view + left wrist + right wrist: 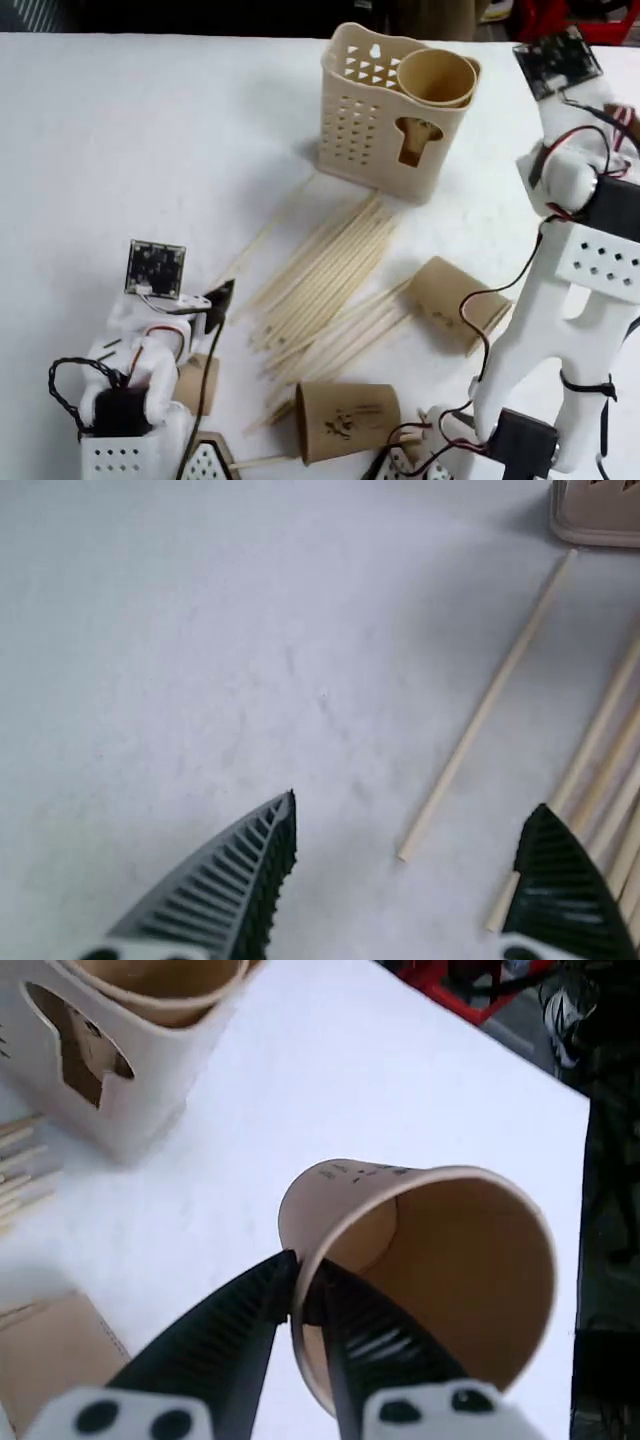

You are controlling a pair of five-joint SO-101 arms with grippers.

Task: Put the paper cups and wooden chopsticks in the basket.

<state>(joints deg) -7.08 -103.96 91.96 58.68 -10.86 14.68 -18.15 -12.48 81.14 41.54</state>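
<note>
The cream basket [375,125] stands at the back centre with one paper cup [437,75] inside it. Wooden chopsticks [320,280] lie fanned out in front of it. Three more paper cups lie on their sides: one [450,293] on the right, one [345,420] at the front, one [195,385] under the left arm. My left gripper [410,875] is open low over the table, with a stray chopstick [490,705] ending between its fingers. My right gripper [305,1295] is shut on the rim of a paper cup [440,1260], held above the table to the right of the basket [110,1060].
The white table [130,140] has free room across its left and back-left side. The right arm's white body [560,300] rises along the right edge, with cables near the front. Dark and red clutter lies beyond the table's far edge.
</note>
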